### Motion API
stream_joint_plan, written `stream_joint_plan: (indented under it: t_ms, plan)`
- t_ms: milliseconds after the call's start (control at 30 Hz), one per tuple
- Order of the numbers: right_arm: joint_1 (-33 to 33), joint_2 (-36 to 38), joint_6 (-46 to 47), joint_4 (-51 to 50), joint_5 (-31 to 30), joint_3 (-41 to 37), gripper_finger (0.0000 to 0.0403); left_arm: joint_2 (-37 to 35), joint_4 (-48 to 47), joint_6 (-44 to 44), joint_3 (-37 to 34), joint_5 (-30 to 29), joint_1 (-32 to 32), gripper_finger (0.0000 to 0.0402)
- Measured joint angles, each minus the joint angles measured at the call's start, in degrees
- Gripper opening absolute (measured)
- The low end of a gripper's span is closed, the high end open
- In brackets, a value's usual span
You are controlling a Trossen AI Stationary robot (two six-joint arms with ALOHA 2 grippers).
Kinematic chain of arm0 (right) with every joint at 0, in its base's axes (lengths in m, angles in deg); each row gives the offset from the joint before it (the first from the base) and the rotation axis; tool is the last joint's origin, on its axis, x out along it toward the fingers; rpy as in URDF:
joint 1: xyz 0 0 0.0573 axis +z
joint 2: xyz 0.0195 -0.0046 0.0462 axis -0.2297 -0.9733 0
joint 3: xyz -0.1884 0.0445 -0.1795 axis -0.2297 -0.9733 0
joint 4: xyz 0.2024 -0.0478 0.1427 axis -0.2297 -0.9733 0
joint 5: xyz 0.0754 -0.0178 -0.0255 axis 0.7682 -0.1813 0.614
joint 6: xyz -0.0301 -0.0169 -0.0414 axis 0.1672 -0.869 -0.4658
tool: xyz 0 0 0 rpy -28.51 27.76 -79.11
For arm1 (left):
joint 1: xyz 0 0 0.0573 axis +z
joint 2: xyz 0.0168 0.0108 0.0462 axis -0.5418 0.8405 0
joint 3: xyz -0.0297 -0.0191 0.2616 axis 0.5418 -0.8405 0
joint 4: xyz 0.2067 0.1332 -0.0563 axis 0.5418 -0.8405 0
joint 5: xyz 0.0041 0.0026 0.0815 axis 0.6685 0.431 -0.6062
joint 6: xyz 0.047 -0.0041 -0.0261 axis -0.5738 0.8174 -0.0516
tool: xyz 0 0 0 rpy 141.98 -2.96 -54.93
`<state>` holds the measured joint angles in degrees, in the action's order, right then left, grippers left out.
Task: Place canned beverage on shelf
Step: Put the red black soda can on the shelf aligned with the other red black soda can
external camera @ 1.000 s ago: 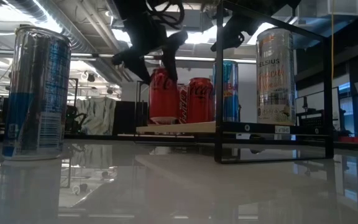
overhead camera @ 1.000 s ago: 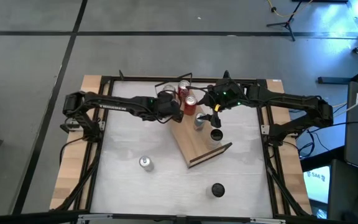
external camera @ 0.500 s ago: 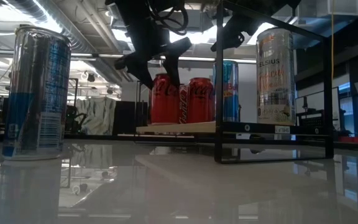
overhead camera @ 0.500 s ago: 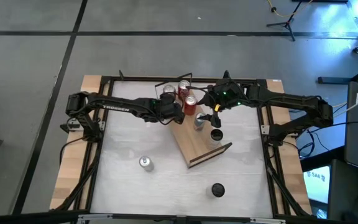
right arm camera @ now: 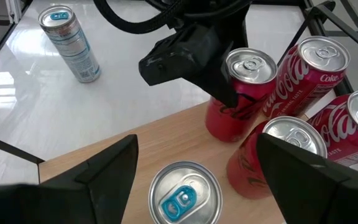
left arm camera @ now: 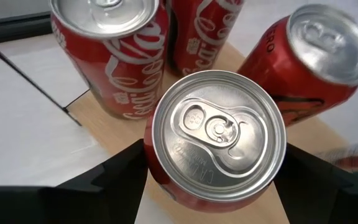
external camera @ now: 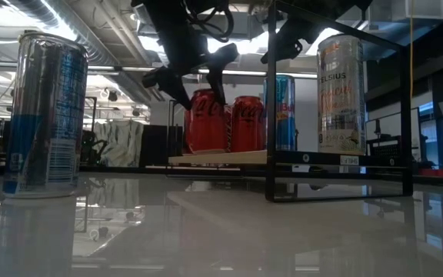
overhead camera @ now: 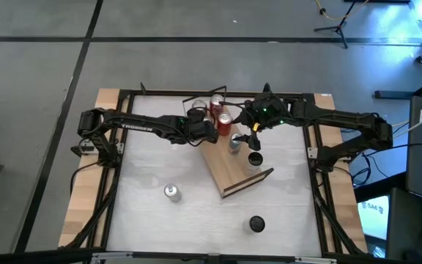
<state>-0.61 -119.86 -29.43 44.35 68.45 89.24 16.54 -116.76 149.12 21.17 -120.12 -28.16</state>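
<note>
Four red cans (left arm camera: 215, 140), one shelf (overhead camera: 229, 172); two table cans (overhead camera: 171, 192)

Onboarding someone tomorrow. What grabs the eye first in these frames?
The cluster of red cola cans packed at the far end of the wooden shelf, with both arms converging over it. The left gripper straddles one red can, fingers either side of it as it stands on the board. The right gripper hovers open above a blue-tabbed can; a slim silver-blue can stands alone on the white table.

The white table (overhead camera: 152, 161) carries a wooden shelf (overhead camera: 229, 174) of cans and two loose cans.
</note>
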Motion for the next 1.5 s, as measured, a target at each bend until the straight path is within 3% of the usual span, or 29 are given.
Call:
stream_joint_plan:
  t_ms: [1500]
  plan:
    - [0.01, 0.0, 0.0, -0.02, 0.0, 0.0, 0.0321, -0.02, 1.06, -0.31, 0.0, 0.5, -0.02, 0.0284]
